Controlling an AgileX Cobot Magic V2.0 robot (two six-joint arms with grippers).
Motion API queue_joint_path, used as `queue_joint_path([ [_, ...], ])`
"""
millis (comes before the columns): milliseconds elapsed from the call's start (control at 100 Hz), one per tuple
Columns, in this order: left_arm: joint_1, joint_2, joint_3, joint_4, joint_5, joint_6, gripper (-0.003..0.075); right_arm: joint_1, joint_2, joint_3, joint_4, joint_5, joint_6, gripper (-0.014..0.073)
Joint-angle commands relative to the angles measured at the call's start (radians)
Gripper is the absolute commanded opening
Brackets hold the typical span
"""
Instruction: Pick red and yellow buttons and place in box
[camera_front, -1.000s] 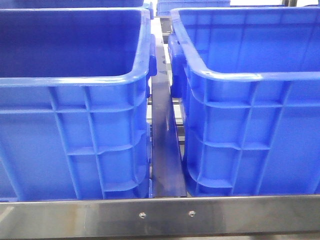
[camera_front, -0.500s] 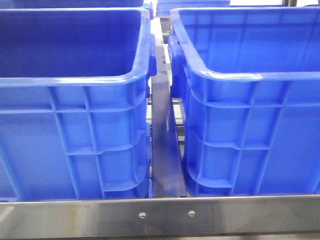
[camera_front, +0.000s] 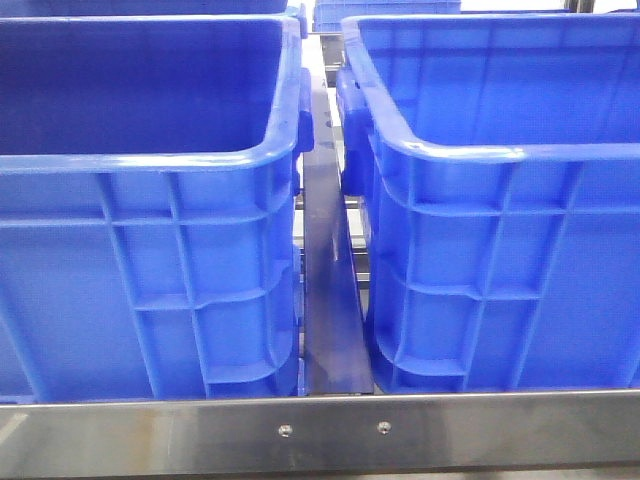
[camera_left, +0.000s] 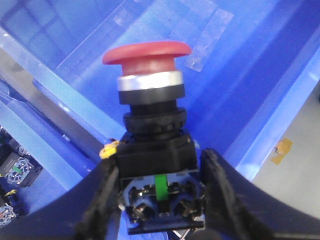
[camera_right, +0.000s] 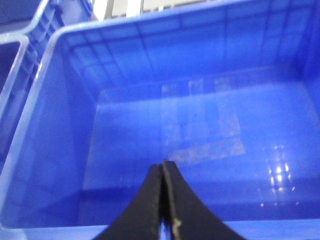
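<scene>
A red button (camera_left: 148, 56) with a domed red cap, silver collar and black body is held over the inside of a blue box (camera_left: 260, 90). My left gripper (camera_left: 159, 187) is shut on its black base. The right gripper (camera_right: 163, 172) hangs above the bare floor of a blue box (camera_right: 130, 90), its fingers pressed together with nothing between them. In the front view two blue boxes stand side by side, the left (camera_front: 150, 160) and the right (camera_front: 500, 150); neither arm shows there. A yellow button is partly in view behind the held button.
A steel rail (camera_front: 330, 290) runs between the two crates, and a steel bar (camera_front: 320, 430) crosses in front. Beside the crate in the left wrist view lie several small electrical parts (camera_left: 12, 172). Tape patches (camera_right: 200, 125) mark the crate floors.
</scene>
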Motion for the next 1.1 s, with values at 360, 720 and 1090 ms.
queue_joint_path([
  [360,-0.009,-0.044,-0.028,0.026,-0.062,0.0,-0.0019,-0.002,0.019,-0.035,0.17,-0.076,0.001,0.0617],
  [720,-0.009,-0.044,-0.028,0.026,-0.062,0.0,-0.0019,-0.001,0.201,-0.035,0.707,-0.129,-0.384,0.0611],
  [1090,-0.009,-0.044,-0.028,0.026,-0.062,0.001,-0.0019,-0.001,0.444,-0.035,1.414,0.025,-0.944,0.0611],
])
